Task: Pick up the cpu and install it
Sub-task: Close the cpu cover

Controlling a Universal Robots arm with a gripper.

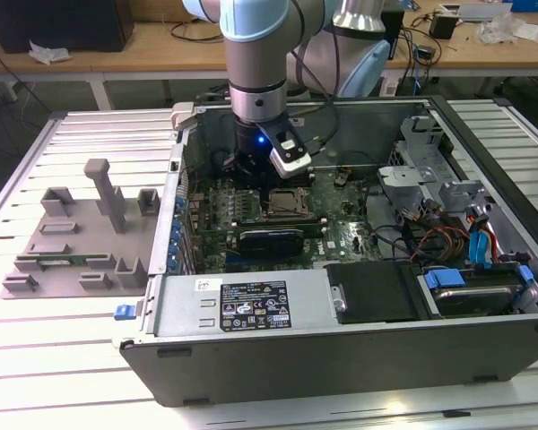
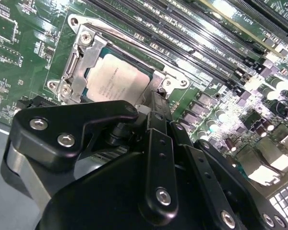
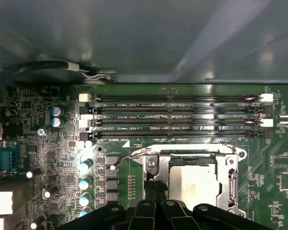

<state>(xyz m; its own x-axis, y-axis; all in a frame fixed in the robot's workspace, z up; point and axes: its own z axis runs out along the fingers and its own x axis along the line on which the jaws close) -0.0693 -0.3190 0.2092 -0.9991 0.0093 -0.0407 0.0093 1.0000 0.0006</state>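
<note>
Already lying flat in the metal-framed socket [image 2: 81, 52] of the open computer case [image 1: 251, 309], the cpu [image 2: 117, 84] sits just beside the end effector [image 2: 156, 103], whose fingertips are pressed together on nothing. Thin, light, stiff and probably fragile, the chip seems best gripped by opposite edges.

- Under me, the grey computer case [image 1: 251, 358] lies open on a slatted white table [image 1: 54, 358].
- Inside is a green motherboard [image 3: 57, 158] with four long memory slots [image 3: 177, 117] side by side.
- A long black card [image 1: 271, 240] stands just in front of the cpu socket.
- A grey holder tray [image 1: 72, 233] sits at the exterior view's left.
</note>
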